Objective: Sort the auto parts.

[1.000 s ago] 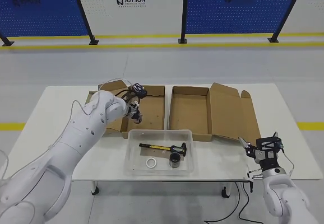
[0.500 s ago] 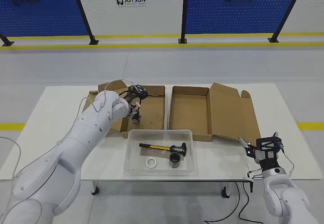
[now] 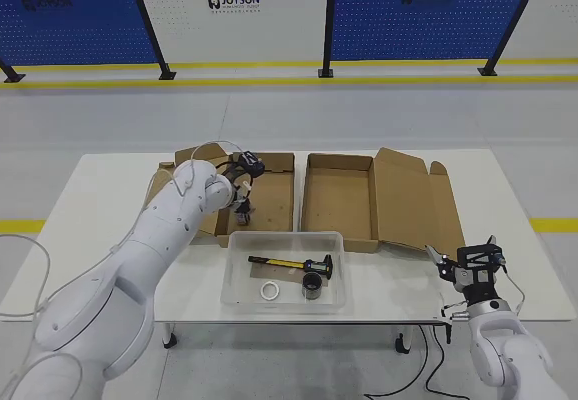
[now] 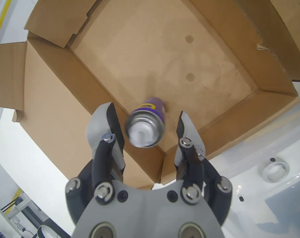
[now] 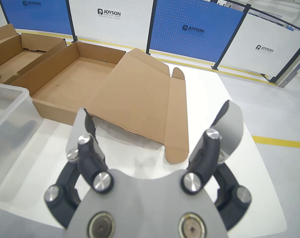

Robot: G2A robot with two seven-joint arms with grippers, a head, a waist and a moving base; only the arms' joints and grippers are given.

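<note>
A purple spray can (image 4: 146, 125) stands upright in the near corner of the left cardboard box (image 4: 164, 50). My left gripper (image 4: 145, 111) hangs just above it, open, with one finger on each side of the can and a gap on both sides. From above, that gripper (image 3: 242, 203) is over the left box (image 3: 274, 190). A clear bin (image 3: 237, 285) in front holds a black-and-yellow caliper (image 3: 279, 263), a white ring (image 3: 268, 291) and a black cylinder (image 3: 312, 285). My right gripper (image 5: 154, 110) is open and empty over the table's front right (image 3: 464, 252).
A second cardboard box (image 3: 339, 200) lies open to the right of the first, its lid flap (image 3: 414, 200) spread flat towards the right arm. Bare white table (image 3: 99, 220) lies left of the boxes and around the right gripper. Blue fence panels stand behind the table.
The left arm's elbow has shifted a little while its gripper stays over the box's near corner. The right arm has not moved.
</note>
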